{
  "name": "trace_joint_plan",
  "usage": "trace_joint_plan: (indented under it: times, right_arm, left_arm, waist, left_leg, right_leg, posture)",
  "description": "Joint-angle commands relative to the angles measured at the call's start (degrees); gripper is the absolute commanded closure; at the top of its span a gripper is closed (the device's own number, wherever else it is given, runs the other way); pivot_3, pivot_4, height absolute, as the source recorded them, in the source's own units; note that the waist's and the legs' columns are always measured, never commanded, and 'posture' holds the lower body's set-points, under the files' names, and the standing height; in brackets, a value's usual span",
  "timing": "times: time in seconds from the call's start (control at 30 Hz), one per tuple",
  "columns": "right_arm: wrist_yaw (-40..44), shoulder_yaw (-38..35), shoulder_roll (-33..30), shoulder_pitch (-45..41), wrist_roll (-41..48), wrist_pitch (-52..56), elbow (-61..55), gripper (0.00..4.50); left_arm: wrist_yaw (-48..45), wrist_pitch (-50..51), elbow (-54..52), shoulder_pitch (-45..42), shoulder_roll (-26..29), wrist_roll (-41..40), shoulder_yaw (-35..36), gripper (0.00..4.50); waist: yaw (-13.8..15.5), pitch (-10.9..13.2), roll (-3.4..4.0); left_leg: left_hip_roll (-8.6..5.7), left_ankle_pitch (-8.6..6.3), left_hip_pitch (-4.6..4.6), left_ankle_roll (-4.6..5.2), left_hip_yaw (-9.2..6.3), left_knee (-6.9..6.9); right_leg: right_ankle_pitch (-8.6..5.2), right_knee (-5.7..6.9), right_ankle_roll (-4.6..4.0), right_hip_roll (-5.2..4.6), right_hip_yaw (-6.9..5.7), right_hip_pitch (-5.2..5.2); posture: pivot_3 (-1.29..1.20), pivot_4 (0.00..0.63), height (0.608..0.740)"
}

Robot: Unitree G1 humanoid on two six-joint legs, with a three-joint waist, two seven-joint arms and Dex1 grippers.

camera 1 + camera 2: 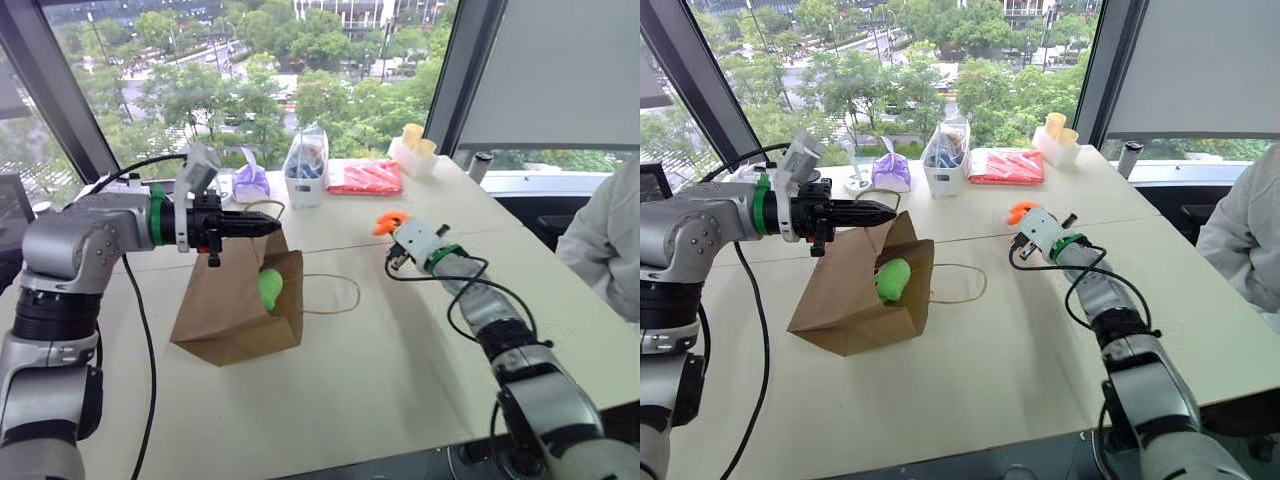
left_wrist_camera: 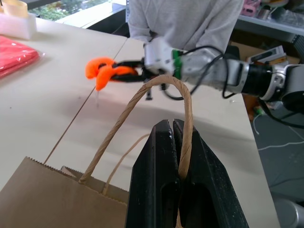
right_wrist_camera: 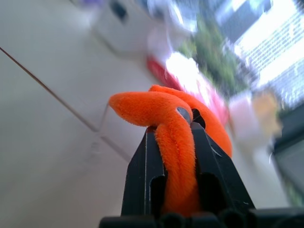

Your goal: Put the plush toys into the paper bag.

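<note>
Two tools closed | left tool: paper bag handle | right tool: orange toy

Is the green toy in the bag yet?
Partly in. The green plush toy sits in the mouth of the paper bag, which lies tipped on the table, most of it still showing.

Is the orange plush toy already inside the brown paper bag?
No, the right pincer holds the orange plush toy above the table, apart from the brown paper bag.

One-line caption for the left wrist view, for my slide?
Left gripper holds the paper bag by its handle while the right gripper brings the orange toy.
</note>
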Motion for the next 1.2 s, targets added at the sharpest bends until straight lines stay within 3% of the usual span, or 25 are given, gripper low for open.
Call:
trace_joint_plan:
  times: [0.03, 0.2, 0.33, 0.8, 1.2]
  right_arm:
    - [7.5, 1.6, -3.3, 3.5, 1.9, -7.1, -13.1, 4.47]
    - [12.6, 7.4, -7.0, 5.3, -4.6, -17.6, -24.9, 4.47]
    - [13.8, 9.1, -4.5, 3.8, -4.6, -18.0, -26.8, 4.47]
    - [14.5, 7.8, 8.2, -3.5, 0.9, -6.4, -20.6, 4.47]
    - [20.0, 13.9, 9.1, 0.3, -1.5, -10.6, -21.2, 4.47]
  left_arm:
    - [-0.8, -1.1, 0.5, -2.3, 0.4, -0.4, 1.1, 4.50]
    - [-1.7, -1.2, 1.8, -2.9, -0.2, -0.5, 0.9, 4.50]
    - [-2.1, -1.5, 2.4, -3.2, -0.4, -0.4, 0.8, 4.50]
    - [-1.3, 0.4, 0.8, -3.0, 0.0, -1.8, 1.9, 4.50]
    - [0.0, 1.0, 0.8, -3.0, 0.2, -2.9, 3.1, 4.50]
  waist:
    - [-0.3, 0.0, -0.01]
    - [-0.4, 0.0, 0.00]
    - [-0.2, 0.0, -0.01]
    - [0.1, 0.0, -0.02]
    - [-0.2, 0.0, -0.03]
  left_leg:
    - [0.00, 0.00, 0.01, 0.00, 0.00, 0.00]
    - [-0.01, 0.00, 0.05, 0.01, 0.06, 0.04]
    - [0.02, 0.00, 0.06, 0.00, 0.05, 0.10]
    - [0.03, 0.00, 0.04, 0.00, -0.02, 0.07]
    - [0.01, 0.00, 0.03, 0.00, -0.06, 0.07]
  right_leg:
    - [0.00, -0.01, 0.00, 0.01, 0.00, 0.02]
    - [-0.01, 0.00, 0.01, 0.03, 0.02, 0.04]
    - [-0.01, 0.01, 0.01, 0.08, 0.02, 0.07]
    - [0.00, 0.01, -0.01, 0.07, 0.04, 0.06]
    - [0.00, 0.05, -0.01, 0.05, 0.03, 0.04]
  posture:
    - [0.00, 0.150, 0.740]
    - [0.00, 0.150, 0.740]
    - [0.00, 0.150, 0.740]
    - [0.00, 0.150, 0.740]
    - [0.00, 0.150, 0.740]
